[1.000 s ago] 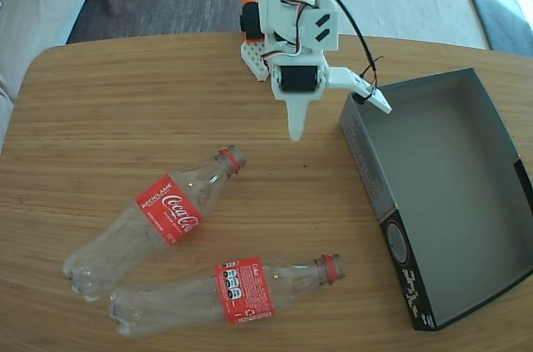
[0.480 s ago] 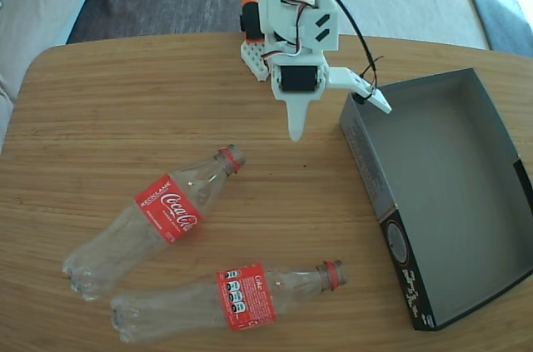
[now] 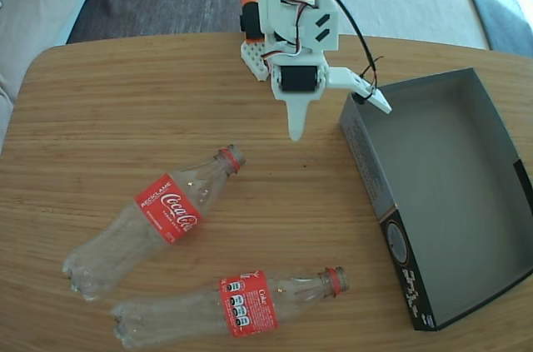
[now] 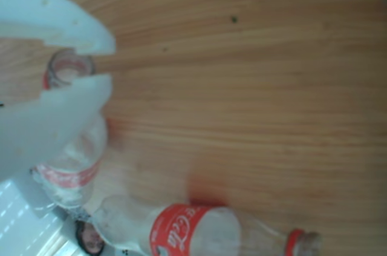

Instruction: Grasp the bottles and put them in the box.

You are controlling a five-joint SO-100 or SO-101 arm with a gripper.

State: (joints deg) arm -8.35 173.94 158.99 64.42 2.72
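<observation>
A rounded table point(image 3: 108, 119) of pale striped wood fills the fixed view, with grey cushions and a dark rug beyond its far edge. Nearest the camera, a clear bottle point(image 3: 229, 305) lies on its side along the front edge, its red label showing small print and its open, red-ringed neck pointing right toward the box point(image 3: 491, 127). Just behind it a second bottle point(image 3: 154, 220) lies at a slant, Coca-Cola script on its label facing up, neck aimed up and to the right; the two bases lie close together at the left (whether they touch I cannot tell). The box sits on the right side of the table, a shallow cardboard tray with a grey inside and a black near wall carrying white print and a round mark; nothing lies in it, and both bottles are on the bare wood well to its left.

Farther back, the white arm stands at the far edge of the table. Its gripper point(image 3: 337, 119) hangs above the wood between the bottles and the box, jaws spread wide and holding nothing: one finger points straight down, the other reaches toward the box's far left corner. In the wrist view the gripper point(image 4: 106, 65) frames an open bottle mouth.
</observation>
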